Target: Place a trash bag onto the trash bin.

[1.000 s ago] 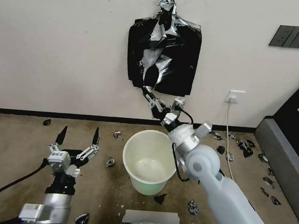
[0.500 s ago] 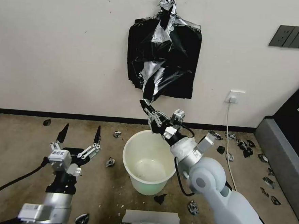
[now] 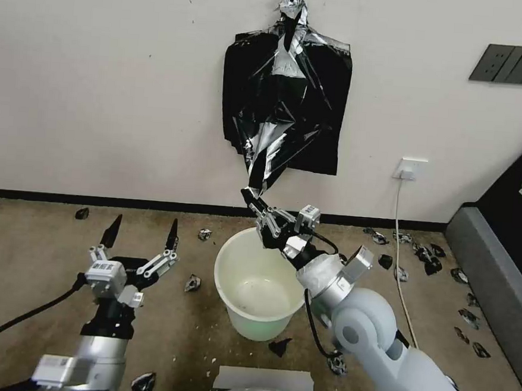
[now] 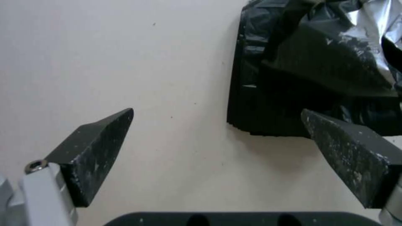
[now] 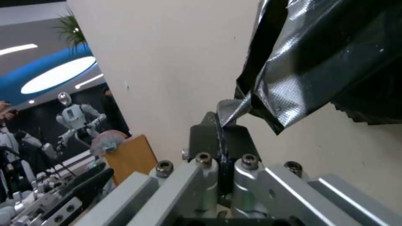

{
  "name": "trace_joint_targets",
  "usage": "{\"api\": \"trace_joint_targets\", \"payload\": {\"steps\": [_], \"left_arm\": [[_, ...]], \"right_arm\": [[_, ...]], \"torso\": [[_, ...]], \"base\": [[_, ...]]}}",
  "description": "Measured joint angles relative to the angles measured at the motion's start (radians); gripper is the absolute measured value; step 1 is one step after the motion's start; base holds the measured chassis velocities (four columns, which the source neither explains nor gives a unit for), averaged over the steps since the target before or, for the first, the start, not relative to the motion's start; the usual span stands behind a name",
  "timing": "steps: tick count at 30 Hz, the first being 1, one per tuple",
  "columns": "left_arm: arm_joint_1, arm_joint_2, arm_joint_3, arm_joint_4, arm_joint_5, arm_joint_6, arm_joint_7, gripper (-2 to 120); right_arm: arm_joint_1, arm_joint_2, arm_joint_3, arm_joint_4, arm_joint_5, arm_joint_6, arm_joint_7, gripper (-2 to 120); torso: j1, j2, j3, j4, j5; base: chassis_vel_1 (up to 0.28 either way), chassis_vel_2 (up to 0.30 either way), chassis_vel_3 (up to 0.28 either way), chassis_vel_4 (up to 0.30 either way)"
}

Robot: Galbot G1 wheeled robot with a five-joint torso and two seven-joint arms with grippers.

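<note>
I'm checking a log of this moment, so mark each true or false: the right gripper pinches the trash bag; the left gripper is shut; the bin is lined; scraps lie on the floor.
1. The right gripper is shut on the trash bag. True.
2. The left gripper is shut. False: its jaws stand wide apart, holding nothing.
3. The trash bin is lined. False: it is bare inside.
4. Black scraps lie on the floor. True.

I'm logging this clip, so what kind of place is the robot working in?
Probably an indoor lab or test room: a bare wall with a socket, carpet strewn with black scraps, and a trash bin set up for practice.
</note>
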Motion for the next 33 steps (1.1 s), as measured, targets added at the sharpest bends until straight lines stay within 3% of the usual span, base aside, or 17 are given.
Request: {"api": "trace_joint_targets", "payload": {"steps": [22,27,30,32,33], "left_arm": [[-0.007,0.036,0.004,-0.038,-0.017,0.023,-0.002,100],[-0.035,0.112,0.007,-0.059,-0.078,0.067,-0.011,100],[-0.113,0.241,-0.001,-0.064,-0.182,0.131,-0.026,100],[-0.129,0.278,-0.013,-0.069,-0.214,0.142,-0.028,100],[-0.143,0.339,-0.041,-0.082,-0.273,0.156,-0.033,100]], "right_arm": [[-0.023,-0.015,-0.006,-0.007,-0.025,0.015,-0.015,0],[-0.009,-0.010,-0.016,-0.007,-0.025,0.015,0.025,0],[0.018,0.004,-0.033,-0.017,-0.020,0.015,0.087,0],[0.036,0.007,-0.045,-0.024,-0.017,0.015,0.101,0],[0.086,0.015,-0.080,-0.043,-0.002,0.014,0.129,0]], "torso": [[0.000,0.000,0.000,0.0001,-0.0001],[0.000,0.000,0.000,0.0002,0.0000],[0.000,0.000,0.000,-0.0003,-0.0004],[0.000,0.000,0.000,-0.0003,-0.0004],[0.000,0.000,0.000,-0.0002,-0.0005]], "base": [[0.000,0.000,0.000,0.000],[0.000,0.000,0.000,0.000],[0.000,0.000,0.000,0.000],[0.000,0.000,0.000,0.000],[0.000,0.000,0.000,0.000]]}}
